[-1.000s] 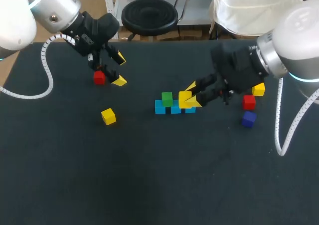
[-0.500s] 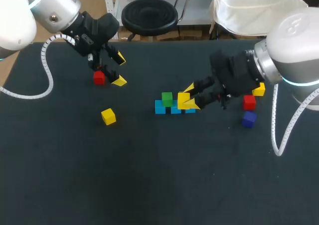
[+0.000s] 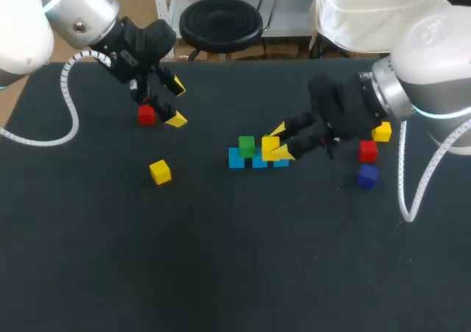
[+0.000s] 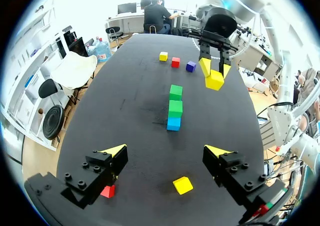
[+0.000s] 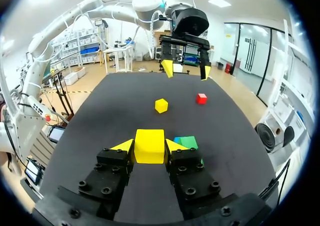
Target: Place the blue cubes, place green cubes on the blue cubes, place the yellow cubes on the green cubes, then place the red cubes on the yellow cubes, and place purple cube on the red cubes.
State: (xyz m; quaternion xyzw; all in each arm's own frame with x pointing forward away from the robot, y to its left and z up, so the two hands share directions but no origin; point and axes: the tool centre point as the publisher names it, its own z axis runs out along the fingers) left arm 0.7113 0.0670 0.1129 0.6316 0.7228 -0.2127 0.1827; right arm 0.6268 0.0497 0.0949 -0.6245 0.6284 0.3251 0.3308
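A row of blue cubes lies mid-table with a green cube on its left part. The left wrist view shows two green cubes in line behind a blue one. My right gripper is shut on a yellow cube, held just right of the green cube over the row. In its own wrist view the yellow cube fills the gap between the fingers, with green beside it. My left gripper stands open next to a red cube at the far left.
A loose yellow cube lies left of the centre. Right of the row sit another yellow cube, a red cube and a purple cube. In the left wrist view the near red cube lies beside one finger.
My right gripper has shifted slightly left with the yellow cube, closer to the green cube. The left arm has kept still.
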